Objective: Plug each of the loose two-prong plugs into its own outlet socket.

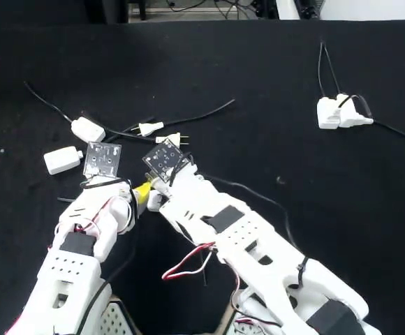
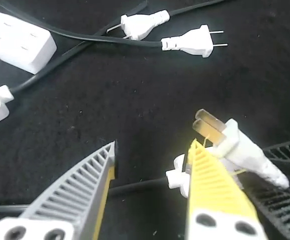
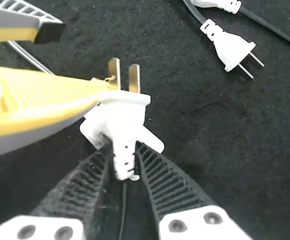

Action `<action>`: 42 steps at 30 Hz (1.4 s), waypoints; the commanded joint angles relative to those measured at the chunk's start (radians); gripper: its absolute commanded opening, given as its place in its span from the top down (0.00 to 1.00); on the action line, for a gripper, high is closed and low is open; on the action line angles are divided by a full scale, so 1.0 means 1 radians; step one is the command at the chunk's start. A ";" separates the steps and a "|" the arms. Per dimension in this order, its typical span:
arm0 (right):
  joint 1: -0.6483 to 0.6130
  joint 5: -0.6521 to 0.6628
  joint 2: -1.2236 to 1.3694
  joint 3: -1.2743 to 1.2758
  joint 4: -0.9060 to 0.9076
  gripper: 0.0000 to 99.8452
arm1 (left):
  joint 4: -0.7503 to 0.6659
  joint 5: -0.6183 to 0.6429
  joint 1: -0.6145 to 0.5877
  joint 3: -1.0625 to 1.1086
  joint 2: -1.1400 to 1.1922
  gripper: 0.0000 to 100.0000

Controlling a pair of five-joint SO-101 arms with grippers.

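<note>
My right gripper (image 3: 122, 150) is shut on a white two-prong plug (image 3: 119, 119), its black fingers (image 3: 167, 185) clamping the neck and the brass prongs pointing away. My left gripper (image 2: 155, 147) stands open right beside it. Its yellow finger (image 2: 212, 185) touches the held plug (image 2: 235, 145), and its grey finger (image 2: 80, 187) is apart over bare cloth. Two loose white plugs (image 2: 140, 24) (image 2: 192, 42) lie just beyond on black cords. Two white outlet sockets (image 1: 87, 130) (image 1: 61, 160) lie near the left arm.
Black cloth covers the table (image 1: 258, 70). At the far right a white socket (image 1: 328, 113) has a plug (image 1: 352, 115) in it, with its cord running off. Cords cross the cloth around the loose plugs. The middle and right of the table offer free room.
</note>
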 commanded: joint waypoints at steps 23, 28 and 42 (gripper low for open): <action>0.066 -0.008 0.087 -0.191 0.038 0.85 | -0.018 0.014 0.038 -0.065 0.006 0.77; 0.066 -0.009 0.259 -0.341 0.104 0.85 | -0.012 0.015 -0.008 -0.077 0.006 0.77; 0.023 -0.011 0.326 -0.464 0.278 0.88 | -0.012 0.015 -0.013 -0.082 0.006 0.77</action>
